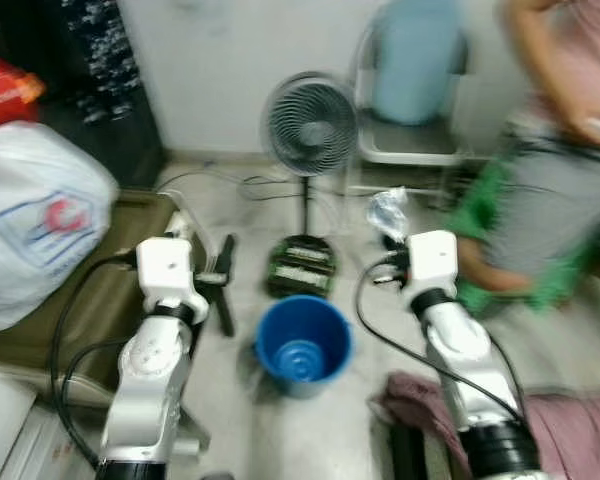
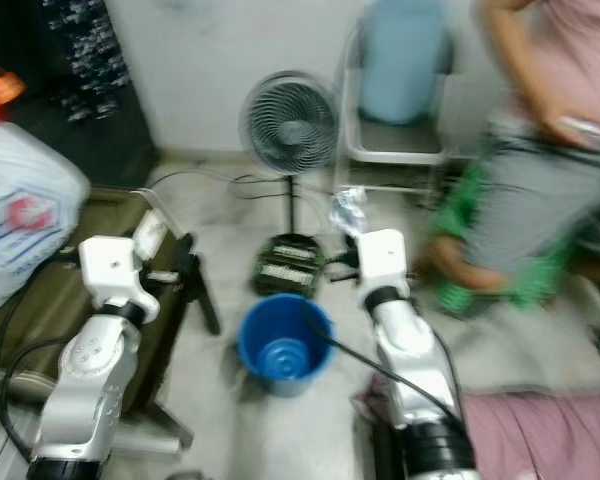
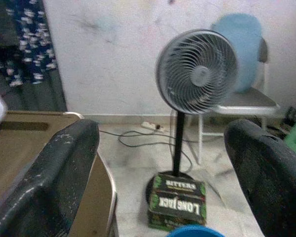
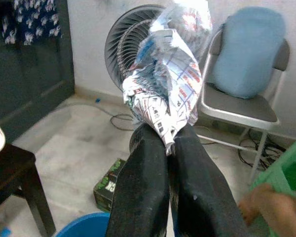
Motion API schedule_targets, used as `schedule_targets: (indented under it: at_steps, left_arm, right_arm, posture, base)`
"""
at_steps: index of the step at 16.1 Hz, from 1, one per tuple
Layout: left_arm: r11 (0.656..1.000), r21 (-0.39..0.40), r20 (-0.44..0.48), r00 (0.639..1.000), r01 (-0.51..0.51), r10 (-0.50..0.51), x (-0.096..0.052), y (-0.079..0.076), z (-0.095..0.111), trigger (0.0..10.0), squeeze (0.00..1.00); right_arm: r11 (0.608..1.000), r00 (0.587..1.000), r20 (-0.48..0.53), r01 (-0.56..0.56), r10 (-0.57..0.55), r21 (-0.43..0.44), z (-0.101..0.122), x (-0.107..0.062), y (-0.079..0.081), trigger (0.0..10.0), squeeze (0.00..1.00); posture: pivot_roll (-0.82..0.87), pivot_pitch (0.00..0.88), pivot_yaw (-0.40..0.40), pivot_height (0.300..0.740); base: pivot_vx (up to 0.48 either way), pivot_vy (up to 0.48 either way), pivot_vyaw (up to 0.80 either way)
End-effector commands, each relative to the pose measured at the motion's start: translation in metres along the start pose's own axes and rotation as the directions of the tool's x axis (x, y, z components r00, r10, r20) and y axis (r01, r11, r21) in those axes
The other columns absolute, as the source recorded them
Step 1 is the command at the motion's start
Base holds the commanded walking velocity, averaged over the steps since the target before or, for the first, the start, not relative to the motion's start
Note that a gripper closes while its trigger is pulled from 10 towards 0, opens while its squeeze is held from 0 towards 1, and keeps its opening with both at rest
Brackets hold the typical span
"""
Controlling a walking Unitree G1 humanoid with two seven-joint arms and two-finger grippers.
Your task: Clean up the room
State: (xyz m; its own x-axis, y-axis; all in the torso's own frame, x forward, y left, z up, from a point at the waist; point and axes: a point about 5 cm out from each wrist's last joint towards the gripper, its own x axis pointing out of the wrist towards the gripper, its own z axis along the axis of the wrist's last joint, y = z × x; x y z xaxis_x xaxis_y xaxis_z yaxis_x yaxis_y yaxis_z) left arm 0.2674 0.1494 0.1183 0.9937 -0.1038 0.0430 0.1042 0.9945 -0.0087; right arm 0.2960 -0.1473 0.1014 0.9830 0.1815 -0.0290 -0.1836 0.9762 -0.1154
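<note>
Crumpled printed plastic wrapper (image 4: 165, 84) is being pinched by right gripper (image 4: 170, 148), sticking straight beyond fingertips, to the right of round blue plastic bucket (image 1: 302, 343). Left gripper (image 3: 163, 163) is being held spread, empty.

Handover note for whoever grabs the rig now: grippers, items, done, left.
Right gripper: shut on a crumpled wrapper, held up to the right of the blue bucket.
Left gripper: open, empty, to the left of the bucket.
Bucket stands on the floor between the arms, below the fan, next to the green box.
Done: wrapper picked up.
Left: probably drop it in the bucket. Person close on the right; mind the swing.
</note>
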Motion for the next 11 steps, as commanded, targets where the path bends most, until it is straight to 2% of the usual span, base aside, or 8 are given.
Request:
schedule_targets:
  at_steps: [1, 5, 11]
  left_arm:
    - [1.000, 0.007, 0.001, 1.000, -0.011, 0.011, -0.0014, 0.0044, 0.0002, 10.0, 0.00]
    - [1.000, 0.006, -0.001, 1.000, -0.008, 0.008, -0.0010, 0.0037, -0.0001, 10.0, 0.00]
    - [1.000, 0.003, -0.003, 1.000, -0.011, 0.011, -0.0010, 0.0035, -0.0004, 10.0, 0.00]
  right_arm:
    - [1.000, 0.999, 0.032, -0.018, 0.018, -0.003, 0.0074, 0.0027, 0.0054, 10.0, 0.00]
    - [1.000, 0.999, 0.028, -0.021, 0.021, -0.005, 0.0063, 0.0027, 0.0059, 10.0, 0.00]
    - [1.000, 1.000, 0.021, -0.016, 0.016, 0.000, 0.0050, 0.0030, 0.0051, 10.0, 0.00]
  posture:
    - [0.02, 0.000, -0.007, 0.740]
    - [0.02, 0.000, -0.007, 0.740]
    - [0.02, 0.000, -0.005, 0.740]
  base:
    - [0.341, 0.000, 0.80]
    - [0.334, 0.000, 0.59]
    - [0.311, 0.000, 0.00]
